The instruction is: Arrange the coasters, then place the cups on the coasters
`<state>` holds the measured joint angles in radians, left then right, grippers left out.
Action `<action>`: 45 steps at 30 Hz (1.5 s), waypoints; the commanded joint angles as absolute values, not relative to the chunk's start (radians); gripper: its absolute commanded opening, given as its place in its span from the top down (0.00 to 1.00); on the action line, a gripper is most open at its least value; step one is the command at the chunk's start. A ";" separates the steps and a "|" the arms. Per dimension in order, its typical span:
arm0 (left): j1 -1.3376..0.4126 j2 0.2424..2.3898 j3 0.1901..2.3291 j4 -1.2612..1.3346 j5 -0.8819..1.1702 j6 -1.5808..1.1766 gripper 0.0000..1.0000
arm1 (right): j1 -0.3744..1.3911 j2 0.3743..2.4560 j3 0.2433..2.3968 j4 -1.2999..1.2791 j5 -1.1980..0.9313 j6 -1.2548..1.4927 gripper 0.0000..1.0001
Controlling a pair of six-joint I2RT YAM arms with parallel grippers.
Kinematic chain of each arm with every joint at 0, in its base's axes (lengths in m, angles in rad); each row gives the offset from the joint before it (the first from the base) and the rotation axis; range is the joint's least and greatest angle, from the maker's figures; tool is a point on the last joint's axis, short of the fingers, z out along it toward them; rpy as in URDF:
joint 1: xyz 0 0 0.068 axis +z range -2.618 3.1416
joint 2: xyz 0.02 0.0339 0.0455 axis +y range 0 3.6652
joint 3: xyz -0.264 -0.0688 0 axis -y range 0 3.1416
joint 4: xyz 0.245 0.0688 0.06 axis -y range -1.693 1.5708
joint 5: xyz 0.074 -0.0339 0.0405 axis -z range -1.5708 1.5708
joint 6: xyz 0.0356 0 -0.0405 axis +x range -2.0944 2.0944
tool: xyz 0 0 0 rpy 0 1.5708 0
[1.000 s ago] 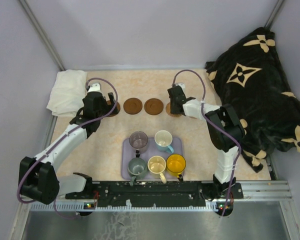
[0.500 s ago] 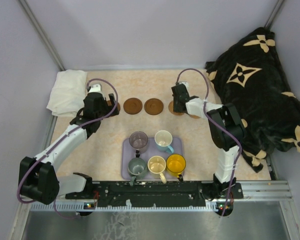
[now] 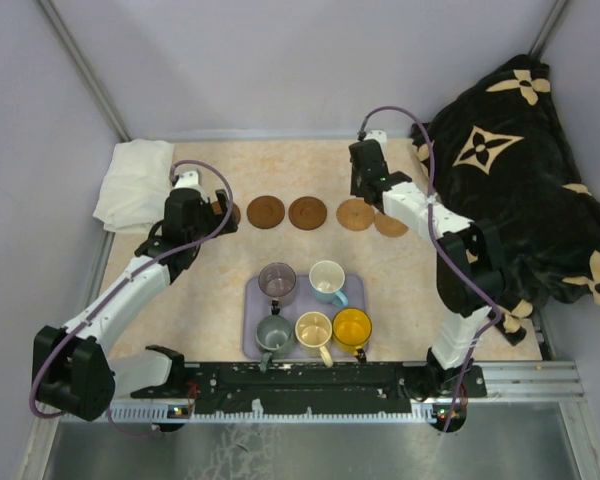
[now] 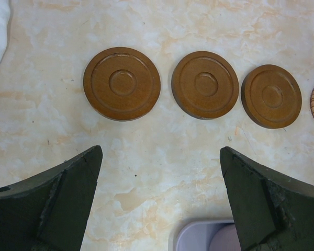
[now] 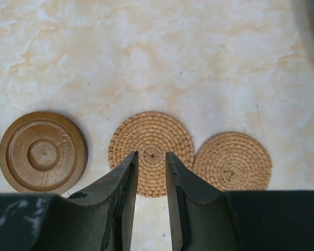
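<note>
Pulled back toward 12 o'clock over the last second, the right hand (image 5: 152,157) now leaves both tan coasters mostly uncovered in the top view, while the left hand (image 4: 160,151) stays at the 9 o'clock end of the row. Five coasters lie flat on the marbled beige counter (image 3: 400,290), at 12 o'clock of the lavender tray (image 3: 354,288). Three are dark brown wood, each turned with a raised rim and a small round dimple at its centre: the left wooden coaster (image 4: 122,83), the middle wooden coaster (image 4: 205,84) and the right wooden coaster (image 4: 272,96), spaced apart in a line. At 3 o'clock of them lie two lighter discs of coiled woven fibre: the first woven coaster (image 5: 152,130), in line with the wooden ones, and the second woven coaster (image 5: 233,161) at its 4 o'clock, rims meeting or nearly so. The right hand's jaws stand only a narrow slit apart and grip nothing, with the first woven coaster showing below them. The left hand is spread wide and empty. All five cups stand upright on the tray: the purple-grey cup (image 3: 277,280) and the light blue cup (image 3: 327,279) in the far row, the grey-green cup (image 3: 274,332), the cream cup (image 3: 313,328) and the orange-yellow cup (image 3: 352,326) in the near row.
</note>
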<state>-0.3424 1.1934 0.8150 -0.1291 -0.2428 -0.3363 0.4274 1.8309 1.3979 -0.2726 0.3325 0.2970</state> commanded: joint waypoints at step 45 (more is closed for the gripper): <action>-0.345 1.207 0.782 -0.128 -0.205 -0.362 0.00 | 0.245 1.874 1.173 -0.284 0.341 0.376 0.78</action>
<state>-0.3424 1.2011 0.7784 -0.1368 -0.1978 -0.3653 0.2653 1.8336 1.1374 -0.2985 0.3351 0.3626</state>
